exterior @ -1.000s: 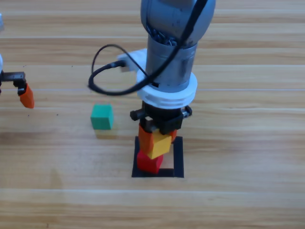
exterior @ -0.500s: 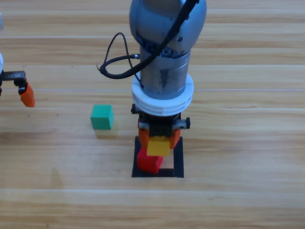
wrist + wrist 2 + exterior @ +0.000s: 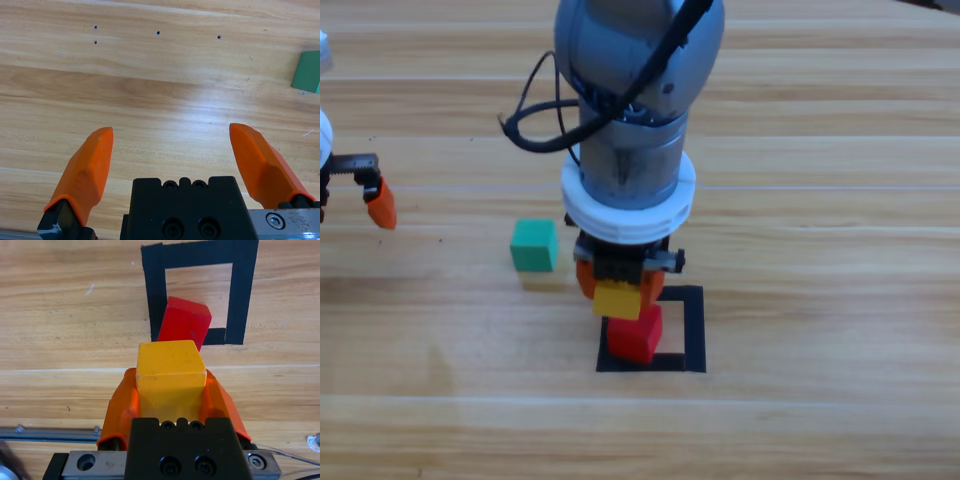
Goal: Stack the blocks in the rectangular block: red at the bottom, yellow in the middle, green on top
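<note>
The red cube (image 3: 637, 335) (image 3: 184, 323) sits in the black tape frame (image 3: 692, 330) (image 3: 241, 295), over its left strip and front left corner. My right gripper (image 3: 618, 292) (image 3: 171, 392) hangs just above and left of it, shut on the yellow cube (image 3: 618, 298) (image 3: 171, 371), which is clear of the red one. The green cube (image 3: 534, 245) rests on the table left of the frame; its edge shows in the left wrist view (image 3: 307, 72). My left gripper (image 3: 172, 157) waits open at the far left edge, one orange finger (image 3: 381, 205) showing in the high view.
The right arm's grey body and black cable (image 3: 535, 130) loom over the table's middle, hiding the area behind the frame. Bare wooden table (image 3: 820, 250) lies right of the frame and along the front.
The right arm has swung left with the yellow cube, which now hangs left of and above the red cube instead of over it. The red cube and green cube stayed put; the left gripper moved slightly right.
</note>
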`<action>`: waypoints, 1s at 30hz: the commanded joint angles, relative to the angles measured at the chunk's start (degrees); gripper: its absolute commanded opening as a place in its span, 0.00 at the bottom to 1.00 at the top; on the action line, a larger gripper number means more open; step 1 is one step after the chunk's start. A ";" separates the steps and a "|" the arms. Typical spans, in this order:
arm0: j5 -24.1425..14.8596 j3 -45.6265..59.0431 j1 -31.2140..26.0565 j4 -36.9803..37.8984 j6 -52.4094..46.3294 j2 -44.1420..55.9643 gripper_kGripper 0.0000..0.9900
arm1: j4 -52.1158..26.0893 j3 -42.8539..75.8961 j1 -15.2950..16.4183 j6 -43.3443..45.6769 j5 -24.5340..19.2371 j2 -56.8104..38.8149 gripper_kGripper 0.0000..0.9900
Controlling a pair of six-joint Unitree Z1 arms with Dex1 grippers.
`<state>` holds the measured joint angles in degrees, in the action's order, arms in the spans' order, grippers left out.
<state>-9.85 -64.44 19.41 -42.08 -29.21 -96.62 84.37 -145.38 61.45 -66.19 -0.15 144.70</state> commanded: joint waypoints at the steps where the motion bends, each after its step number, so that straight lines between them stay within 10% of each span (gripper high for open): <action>1: 0.53 1.68 -0.60 1.30 0.56 -1.91 1.00 | 0.53 -0.61 -0.02 -1.31 -1.52 4.89 0.02; 30: 0.45 2.39 -0.34 2.35 0.56 -2.61 1.00 | 1.24 -0.70 -1.51 -5.71 -2.57 6.47 0.02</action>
<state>-9.85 -63.35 19.41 -40.24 -29.21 -97.40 84.92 -145.61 61.34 -71.31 -1.42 147.16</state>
